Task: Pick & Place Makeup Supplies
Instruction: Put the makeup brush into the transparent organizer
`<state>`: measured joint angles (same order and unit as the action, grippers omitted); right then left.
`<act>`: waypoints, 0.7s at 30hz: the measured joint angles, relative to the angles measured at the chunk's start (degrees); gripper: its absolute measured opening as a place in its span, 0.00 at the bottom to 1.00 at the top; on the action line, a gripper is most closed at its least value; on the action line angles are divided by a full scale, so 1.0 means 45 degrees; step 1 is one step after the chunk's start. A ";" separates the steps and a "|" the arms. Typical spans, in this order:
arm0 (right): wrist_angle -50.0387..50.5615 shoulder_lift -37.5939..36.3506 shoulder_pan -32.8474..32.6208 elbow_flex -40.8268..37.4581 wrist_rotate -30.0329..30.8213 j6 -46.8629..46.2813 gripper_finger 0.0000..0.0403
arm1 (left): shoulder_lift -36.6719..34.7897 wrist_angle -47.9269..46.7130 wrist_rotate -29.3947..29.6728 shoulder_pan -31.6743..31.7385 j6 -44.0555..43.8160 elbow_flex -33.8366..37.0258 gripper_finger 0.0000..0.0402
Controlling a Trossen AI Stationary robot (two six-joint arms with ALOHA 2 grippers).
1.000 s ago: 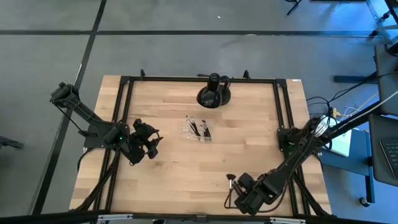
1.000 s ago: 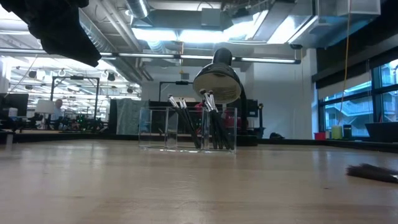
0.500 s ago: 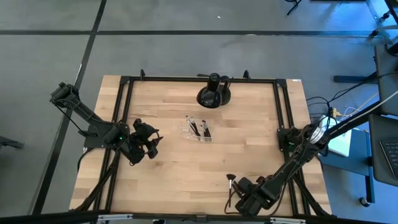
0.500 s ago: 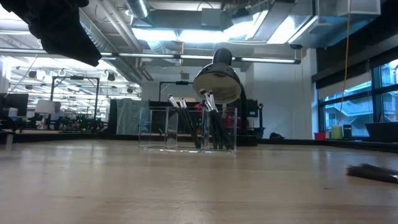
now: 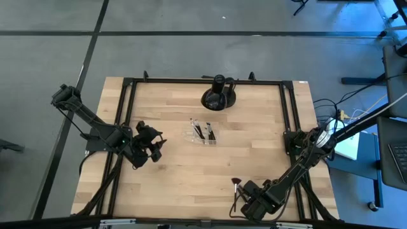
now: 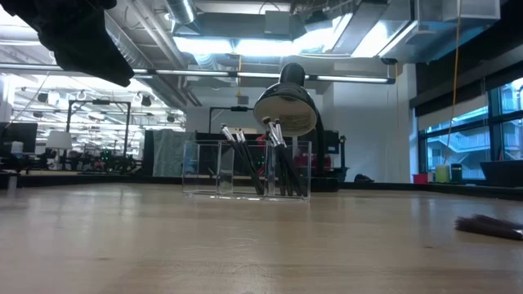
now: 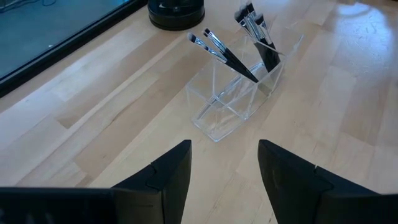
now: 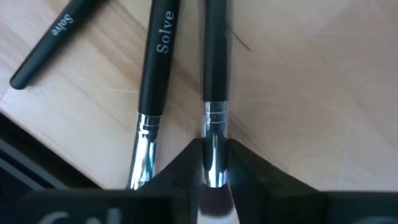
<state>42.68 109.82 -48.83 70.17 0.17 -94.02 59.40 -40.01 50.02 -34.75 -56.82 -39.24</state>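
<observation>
The left pincer (image 5: 154,145) hovers over the worktop's (image 5: 172,172) left side, fingers parted and empty, facing the clear organiser tray (image 7: 239,93). Several makeup brushes (image 7: 227,55) stand slanted in that tray at mid-worktop, with a large black rounded object (image 5: 218,97) behind it near the far edge. At the near right edge, the right pincer (image 8: 213,163) sits low over loose brushes lying flat, its fingers pressed against the silver ferrule of one brush (image 8: 214,93); a second brush (image 8: 155,81) lies just beside.

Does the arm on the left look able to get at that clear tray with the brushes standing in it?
Probably yes. The left gripper hangs open beside the clear tray, facing it, with only bare table between them.
</observation>
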 joint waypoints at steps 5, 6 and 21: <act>0.0057 -0.0131 0.0182 -0.0022 0.0436 -0.0266 0.13 | -0.0001 0.0000 0.0229 -0.0004 0.0005 0.0000 0.45; 0.0107 -0.0182 0.0245 -0.0029 0.0566 -0.0290 0.13 | -0.0001 0.0000 0.0324 -0.0004 0.0007 0.0000 0.45; 0.0776 -0.2384 0.2100 -0.0060 0.1941 0.1421 0.11 | 0.0375 0.2045 0.0955 0.0001 0.2784 0.0000 0.45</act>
<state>46.17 99.09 -39.38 69.90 8.91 -87.63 61.09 -30.81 54.32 -34.74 -44.29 -39.24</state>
